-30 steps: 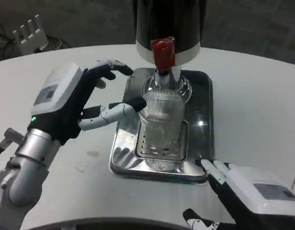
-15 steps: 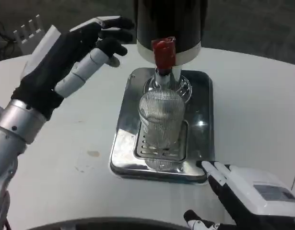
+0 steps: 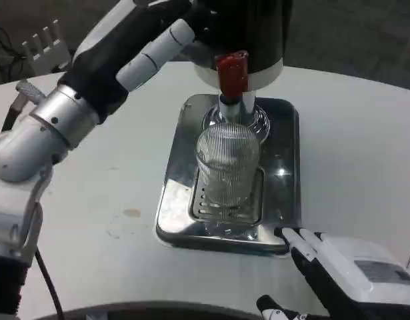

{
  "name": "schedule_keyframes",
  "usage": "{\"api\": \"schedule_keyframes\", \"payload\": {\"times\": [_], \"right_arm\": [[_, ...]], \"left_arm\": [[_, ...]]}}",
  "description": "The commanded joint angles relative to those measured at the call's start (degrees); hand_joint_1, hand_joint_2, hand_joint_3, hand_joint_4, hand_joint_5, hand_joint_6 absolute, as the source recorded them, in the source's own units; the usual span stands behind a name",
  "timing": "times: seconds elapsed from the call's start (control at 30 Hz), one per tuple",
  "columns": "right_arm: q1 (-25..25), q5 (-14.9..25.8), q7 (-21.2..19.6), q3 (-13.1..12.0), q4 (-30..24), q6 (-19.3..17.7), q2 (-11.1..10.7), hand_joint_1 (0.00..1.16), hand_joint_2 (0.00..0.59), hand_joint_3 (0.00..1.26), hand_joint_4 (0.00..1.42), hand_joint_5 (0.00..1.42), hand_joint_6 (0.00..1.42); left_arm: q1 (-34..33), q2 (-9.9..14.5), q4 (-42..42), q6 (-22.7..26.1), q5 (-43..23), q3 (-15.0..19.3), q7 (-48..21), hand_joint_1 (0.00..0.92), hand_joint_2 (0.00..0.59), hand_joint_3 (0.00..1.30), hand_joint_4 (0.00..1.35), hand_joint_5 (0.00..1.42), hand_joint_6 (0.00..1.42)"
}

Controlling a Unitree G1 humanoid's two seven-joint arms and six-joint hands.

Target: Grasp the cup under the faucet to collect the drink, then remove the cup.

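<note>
A clear ribbed cup (image 3: 226, 163) stands upright on the drip grate of the steel tray (image 3: 285, 133), right under the faucet with its red lever (image 3: 231, 72). Nothing holds the cup. My left hand (image 3: 135, 40) is raised high at the left of the black dispenser (image 3: 251, 27), thumb stretched toward it; its fingertips blend into the dark body at the picture's top edge. My right hand (image 3: 348, 270) lies low at the tray's near right corner, fingers spread and pointing at the tray, holding nothing.
The white table (image 3: 351, 133) spreads out on both sides of the tray. A white object with prongs (image 3: 45, 43) sits at the far left edge. A small stain (image 3: 130, 213) marks the table left of the tray.
My left hand has risen up and right, from beside the cup to the dispenser's upper left. The cup and my right hand stay put.
</note>
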Motion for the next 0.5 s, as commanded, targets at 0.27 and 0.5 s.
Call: {"api": "schedule_keyframes", "payload": {"times": [0.27, 0.5], "right_arm": [[0.49, 0.42, -0.27, 0.15, -0.74, 0.28, 1.73, 0.30, 0.421, 0.04, 0.00, 0.00, 0.00], [0.46, 0.46, 0.07, 0.17, -0.83, 0.42, 1.75, 0.30, 0.421, 0.04, 0.00, 0.00, 0.00]], "left_arm": [[-1.92, -1.88, 2.28, -1.76, 0.70, -1.46, -3.61, 0.000, 0.139, 0.30, 0.29, 0.40, 0.53], [-1.68, -2.10, 2.63, -2.31, 1.19, -2.01, -4.35, 0.000, 0.139, 0.32, 0.30, 0.42, 0.56]]}}
